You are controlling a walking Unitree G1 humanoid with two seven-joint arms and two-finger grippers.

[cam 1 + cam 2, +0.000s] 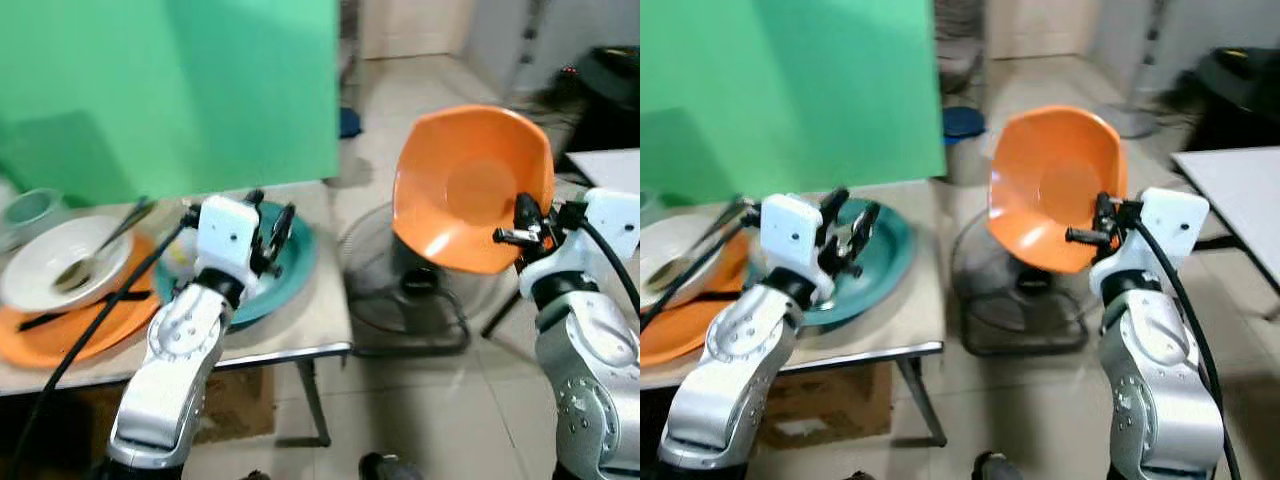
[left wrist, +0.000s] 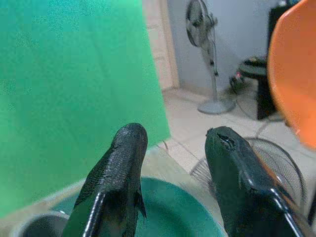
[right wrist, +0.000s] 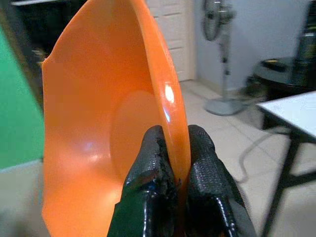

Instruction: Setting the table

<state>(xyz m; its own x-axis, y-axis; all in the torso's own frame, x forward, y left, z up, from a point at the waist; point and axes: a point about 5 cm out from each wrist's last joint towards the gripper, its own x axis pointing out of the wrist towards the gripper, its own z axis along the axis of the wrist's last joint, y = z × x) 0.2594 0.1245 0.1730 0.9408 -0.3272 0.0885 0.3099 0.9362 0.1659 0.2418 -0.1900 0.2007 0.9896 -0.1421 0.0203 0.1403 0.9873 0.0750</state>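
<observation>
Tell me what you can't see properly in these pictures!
- Teal plate: its near side is hidden behind the left tool in the eye views.
- Orange plate: mostly covered by the white bowl; cut off by the left edge.
- Floor fan: partly hidden behind the orange bowl that the right tool holds.
- Cup: blurred, contents unclear.

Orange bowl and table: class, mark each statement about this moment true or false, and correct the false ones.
1. The right gripper grips the orange bowl by its rim. True.
2. The orange bowl rests flat on the table. False: it is held up on edge, off to the table's side.
3. The left gripper holds a spoon. False: its jaws are open and empty, above the teal plate.
4. A spoon lies in the white bowl. True.
5. The white bowl sits on an orange plate. True.
</observation>
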